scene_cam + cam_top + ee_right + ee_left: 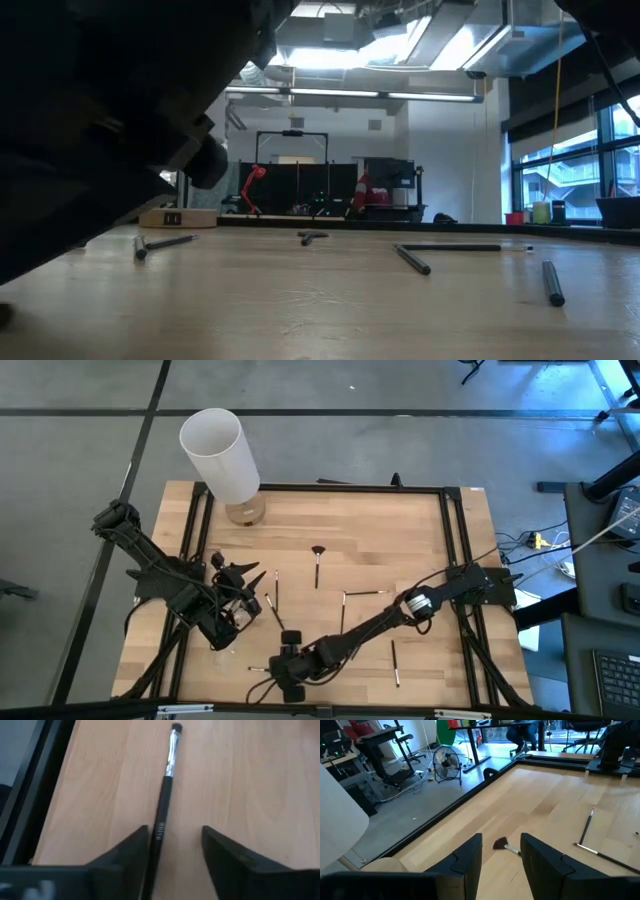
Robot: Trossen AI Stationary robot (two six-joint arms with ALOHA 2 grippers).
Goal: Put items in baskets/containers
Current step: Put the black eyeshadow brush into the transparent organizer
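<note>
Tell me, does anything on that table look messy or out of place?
Yes. Thin brushes lie scattered across the table at all angles, including a fan brush. None has been gathered. The right end effector straddles one brush, fingers apart. The white cylinder stands at the far edge.

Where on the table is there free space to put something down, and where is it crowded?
Free: the far right corner, beyond the fan brush; also between the white cylinder and the left gripper. Crowded: the near middle, with scattered brushes around the right gripper.
</note>
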